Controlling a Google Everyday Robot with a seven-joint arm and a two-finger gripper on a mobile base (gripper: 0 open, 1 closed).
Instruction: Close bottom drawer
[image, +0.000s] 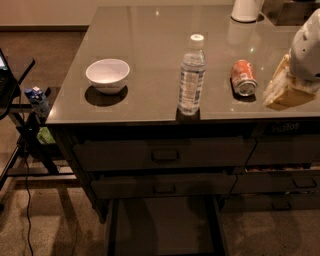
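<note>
The bottom drawer (162, 227) is seen pulled far out towards the near side, below the two taller-fronted drawers of the left column. Its plain flat grey inside is exposed between dark side walls. The gripper (282, 95) is seen above the right of the countertop, well apart from it.

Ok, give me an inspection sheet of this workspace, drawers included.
Surface: grey countertop, glossy.
Job's things: bottom drawer pulled out, grey inside showing; middle drawer and top drawer look shut.
Clutter: white bowl; upright water bottle; soda can on its side; white container at back.
Grippers: gripper over the counter's right edge, away from the drawer.
Cables: black cable on floor, left.
Surroundings: black stand at left; carpeted floor.
</note>
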